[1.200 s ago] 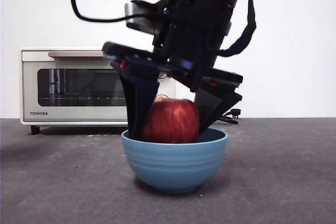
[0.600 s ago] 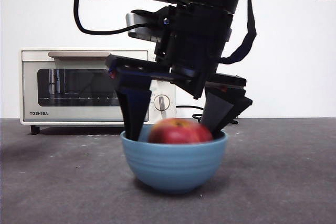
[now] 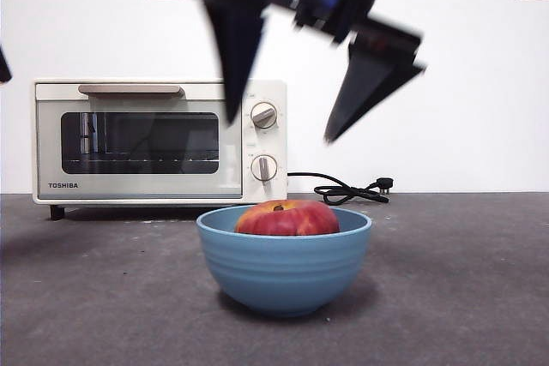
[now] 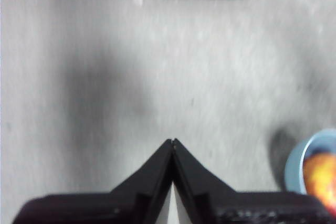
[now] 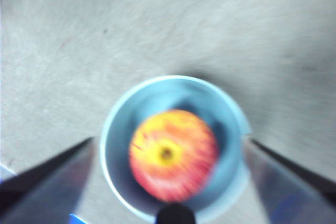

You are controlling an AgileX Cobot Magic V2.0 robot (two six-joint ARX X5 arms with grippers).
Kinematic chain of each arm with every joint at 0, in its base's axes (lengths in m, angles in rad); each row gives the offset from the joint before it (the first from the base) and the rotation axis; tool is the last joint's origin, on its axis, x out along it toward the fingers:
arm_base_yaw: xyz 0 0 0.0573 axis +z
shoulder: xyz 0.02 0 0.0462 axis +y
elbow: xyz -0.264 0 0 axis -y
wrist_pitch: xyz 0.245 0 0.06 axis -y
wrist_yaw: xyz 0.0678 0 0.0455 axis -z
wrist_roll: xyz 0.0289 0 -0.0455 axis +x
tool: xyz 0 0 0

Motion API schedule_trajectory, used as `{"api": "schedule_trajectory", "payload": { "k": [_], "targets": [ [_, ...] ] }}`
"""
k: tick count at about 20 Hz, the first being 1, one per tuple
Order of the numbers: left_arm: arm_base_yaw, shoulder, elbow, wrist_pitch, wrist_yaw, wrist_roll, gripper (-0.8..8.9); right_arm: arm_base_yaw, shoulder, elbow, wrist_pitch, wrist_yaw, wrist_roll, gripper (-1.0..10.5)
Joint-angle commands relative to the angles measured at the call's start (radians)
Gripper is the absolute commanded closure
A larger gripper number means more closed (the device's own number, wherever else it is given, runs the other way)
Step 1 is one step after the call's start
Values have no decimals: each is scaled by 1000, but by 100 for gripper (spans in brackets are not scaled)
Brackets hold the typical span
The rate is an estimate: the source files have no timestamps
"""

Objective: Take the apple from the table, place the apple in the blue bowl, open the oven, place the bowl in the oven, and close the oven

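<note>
Apple [image 3: 287,218] inside bowl [image 3: 284,267], top above rim. Bowl on table [image 3: 463,297], near front, centre. Oven [image 3: 159,141] behind bowl, to left, at table's back by wall. Cord [image 3: 343,189] on table right of oven. Right gripper [image 3: 283,130] above bowl, apart. Left gripper [image 4: 172,141] over bare table, bowl off to side.

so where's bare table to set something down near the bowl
Bare table lies to the right of the bowl, and more to its left, in front of the oven. Behind the bowl it is crowded: the oven and its cord. The right gripper hangs open above the bowl.
</note>
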State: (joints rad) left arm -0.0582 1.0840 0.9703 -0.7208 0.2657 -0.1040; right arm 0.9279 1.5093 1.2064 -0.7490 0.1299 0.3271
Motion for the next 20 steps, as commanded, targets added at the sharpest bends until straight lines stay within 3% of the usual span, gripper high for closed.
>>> {"api": "schedule_trajectory", "payload": {
  "k": [1, 2, 5, 7, 14, 20],
  "targets": [
    [0, 58, 80, 6, 4, 16, 819, 2, -65, -3, -68, 90, 15, 837],
    [0, 87, 122, 3, 4, 17, 819, 2, -97, -3, -100, 122, 15, 908],
    [-1, 213, 280, -8, 35, 17, 819, 1, -201, -3, -209, 262, 21, 919],
    [-1, 299, 379, -5, 55, 17, 819, 1, -266, -3, -274, 322, 62, 942],
    [-1, 595, 682, -27, 56, -3, 819, 1, -462, -11, -426, 354, 207, 957],
    [-1, 729, 767, 22, 55, -51, 819, 2, -520, -12, -513, 365, 327, 957]
  ]
}}
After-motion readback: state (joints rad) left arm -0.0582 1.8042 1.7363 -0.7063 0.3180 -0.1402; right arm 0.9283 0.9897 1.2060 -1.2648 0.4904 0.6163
